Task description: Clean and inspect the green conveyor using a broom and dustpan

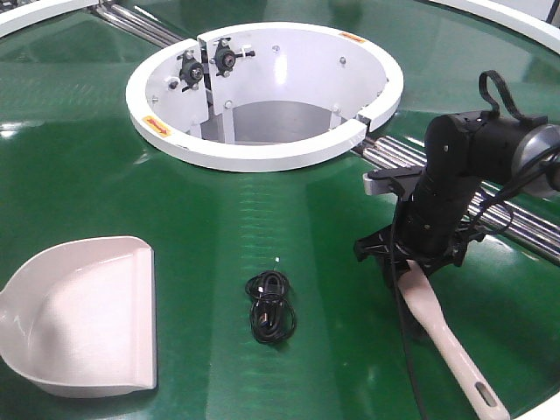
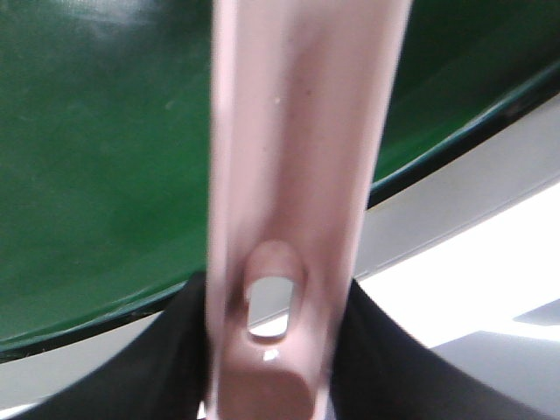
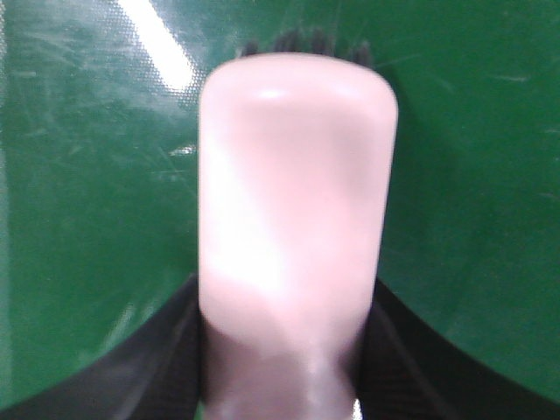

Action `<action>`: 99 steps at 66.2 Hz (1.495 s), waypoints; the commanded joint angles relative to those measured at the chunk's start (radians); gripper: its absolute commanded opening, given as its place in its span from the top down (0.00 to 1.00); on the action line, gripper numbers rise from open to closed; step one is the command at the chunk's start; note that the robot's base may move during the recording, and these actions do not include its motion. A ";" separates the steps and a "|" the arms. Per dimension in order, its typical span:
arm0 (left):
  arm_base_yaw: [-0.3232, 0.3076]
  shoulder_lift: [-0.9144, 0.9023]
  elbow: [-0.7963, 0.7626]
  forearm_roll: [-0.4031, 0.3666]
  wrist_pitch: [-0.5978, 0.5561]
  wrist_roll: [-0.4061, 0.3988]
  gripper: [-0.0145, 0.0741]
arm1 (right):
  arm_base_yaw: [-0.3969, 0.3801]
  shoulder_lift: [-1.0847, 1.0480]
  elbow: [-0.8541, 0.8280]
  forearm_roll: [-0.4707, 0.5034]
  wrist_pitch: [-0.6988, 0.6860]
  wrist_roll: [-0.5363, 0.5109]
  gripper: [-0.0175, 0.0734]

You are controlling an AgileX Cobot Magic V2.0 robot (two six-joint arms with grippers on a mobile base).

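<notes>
The green conveyor point(image 1: 87, 157) fills the front view. The pale pink dustpan point(image 1: 83, 319) lies on it at the lower left, straight edge toward the middle; its handle runs off the frame. In the left wrist view my left gripper point(image 2: 271, 350) is shut on the dustpan handle point(image 2: 297, 157) by its hang hole. At the right, my right gripper point(image 1: 418, 254) is shut on the broom point(image 1: 446, 337), whose thin handle points to the lower right. The right wrist view shows the right gripper point(image 3: 284, 350) clamping the broom head point(image 3: 293, 192), dark bristles point(image 3: 306, 42) at the tip over the belt.
A coiled black cable point(image 1: 271, 306) lies on the belt between dustpan and broom. The white ring housing point(image 1: 262, 153) stands behind it. Steel rollers point(image 1: 516, 219) cross the belt behind the right arm. The belt's outer edge point(image 2: 437, 149) runs just beyond the left gripper.
</notes>
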 commanded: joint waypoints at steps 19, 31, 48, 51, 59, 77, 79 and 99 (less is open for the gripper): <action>-0.006 -0.084 -0.037 -0.010 0.026 -0.008 0.86 | -0.001 -0.058 -0.027 -0.006 0.001 -0.006 0.82; -0.045 -0.103 -0.088 -0.018 0.048 -0.012 0.86 | -0.001 -0.058 -0.027 -0.005 0.001 -0.006 0.82; -0.133 -0.105 -0.128 -0.036 0.047 -0.037 0.86 | -0.001 -0.058 -0.027 -0.007 0.001 -0.006 0.82; -0.145 -0.103 -0.128 -0.048 0.047 -0.037 0.86 | -0.001 -0.058 -0.027 -0.007 0.001 -0.006 0.82; -0.182 -0.092 -0.128 -0.080 0.047 -0.046 0.86 | -0.001 -0.058 -0.027 -0.007 0.001 -0.006 0.82; -0.283 -0.057 -0.128 -0.091 0.047 -0.046 0.86 | -0.001 -0.058 -0.027 -0.006 0.001 -0.006 0.82; -0.294 -0.052 -0.128 -0.094 0.047 -0.046 0.86 | -0.001 -0.058 -0.027 -0.006 0.001 -0.006 0.82; -0.363 -0.038 -0.128 -0.159 0.047 -0.046 0.86 | -0.001 -0.058 -0.027 -0.006 0.000 -0.006 0.82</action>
